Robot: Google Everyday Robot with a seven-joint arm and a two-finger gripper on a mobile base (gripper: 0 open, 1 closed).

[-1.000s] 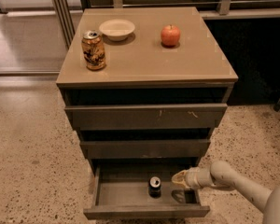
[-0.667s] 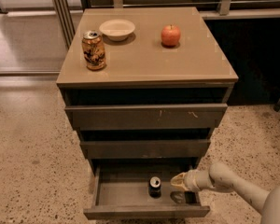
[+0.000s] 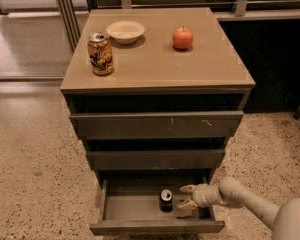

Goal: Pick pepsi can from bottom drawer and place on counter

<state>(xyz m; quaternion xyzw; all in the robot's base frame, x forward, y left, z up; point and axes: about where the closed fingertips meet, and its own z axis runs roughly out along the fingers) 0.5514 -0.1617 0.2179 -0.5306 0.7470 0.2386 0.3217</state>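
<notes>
Since the earlier frames the pincer [image 3: 185, 196] has edged a little to the left, opening wide beside the drink can [image 3: 165, 201]; the can itself has not shifted.

Markings: no brand or lettering can be read on the drink can, which shows only a dark blue body and a silver top with its opening. The gold-and-brown patterned can [image 3: 100, 54] likewise bears no readable writing.

Pincer: it is inside the bottom drawer [image 3: 130, 208], on the right side, entered from the right on a pale arm [image 3: 240, 199]. Its two fingers [image 3: 188, 188] are spread apart, one farther back and one nearer, their tips pointing left at the can. It grasps nothing and is just beside the can, with a narrow gap visible between them.

Drink can: upright on the grey drawer floor, right of centre, in the pulled-out bottom drawer.

Counter [image 3: 155, 69]: carries the patterned can at the left, a pale bowl [image 3: 125, 31] behind it, and a red apple [image 3: 182, 38] at the far right.
</notes>
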